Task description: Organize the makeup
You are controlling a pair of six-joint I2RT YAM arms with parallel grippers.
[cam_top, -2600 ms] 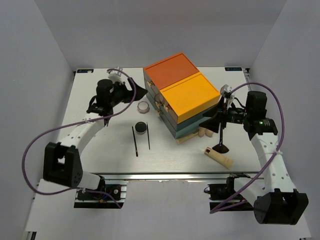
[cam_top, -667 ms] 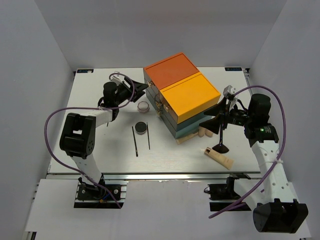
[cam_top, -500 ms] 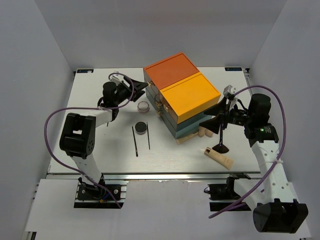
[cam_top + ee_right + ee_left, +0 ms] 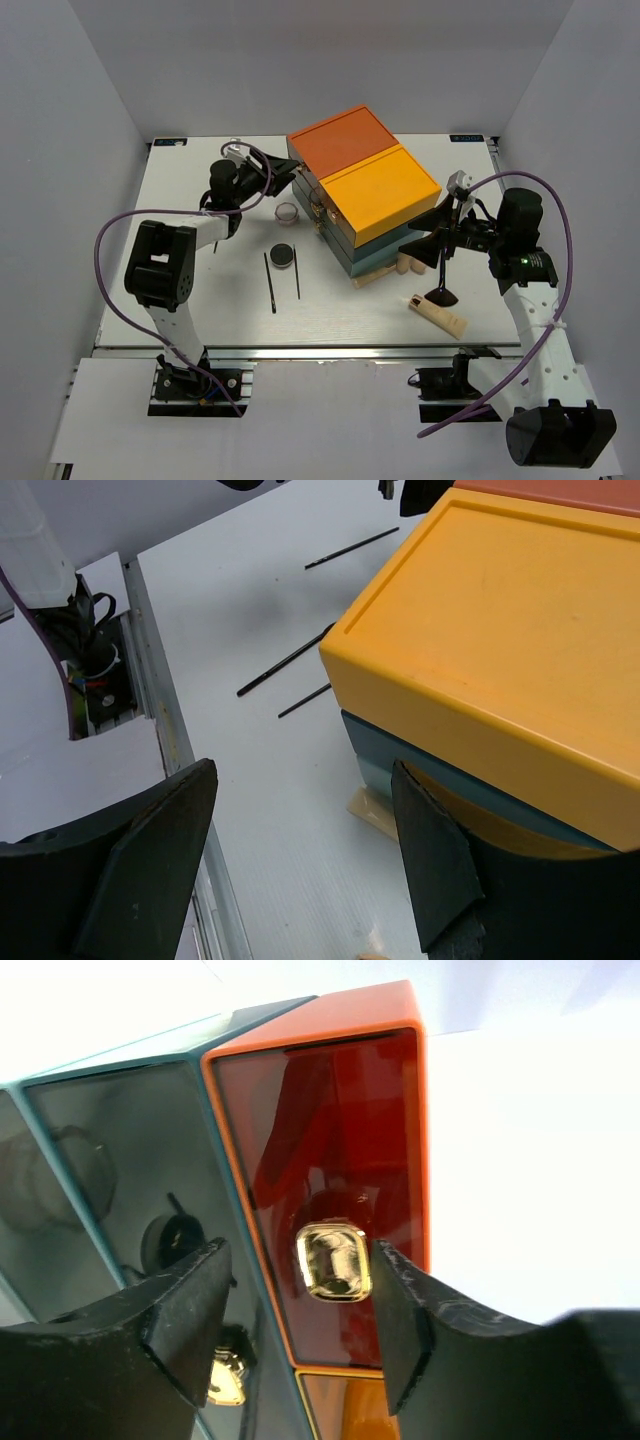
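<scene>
- Your left gripper [image 4: 285,170] has its jaws spread. They straddle the gold knob [image 4: 333,1261] on the orange drawer front [image 4: 340,1130], and a gap shows on at least one side of the knob, so nothing is pinched.
- Your right gripper [image 4: 428,232] also stands wide apart and empty. It hangs at the 3 o'clock side of the drawer box [image 4: 370,190], higher than the teal tier under the yellow lid [image 4: 500,610].
- The pinkish jar [image 4: 287,212] sits on the table [image 4: 180,290], just beside the box at its 9 o'clock side and just at 6 o'clock of your left gripper.
- The black compact [image 4: 283,254] lies at 6 o'clock of the jar.
- The two thin black sticks [image 4: 271,284] lie near-parallel, running 12 to 6, just below the compact.
- The beige sponges [image 4: 410,263] are tucked against the box's 5 o'clock corner.
- The black brush [image 4: 441,296] lies flat on the table at 6 o'clock of your right gripper.
- The beige tube [image 4: 440,315] lies just beside the brush, toward 6 o'clock.
</scene>
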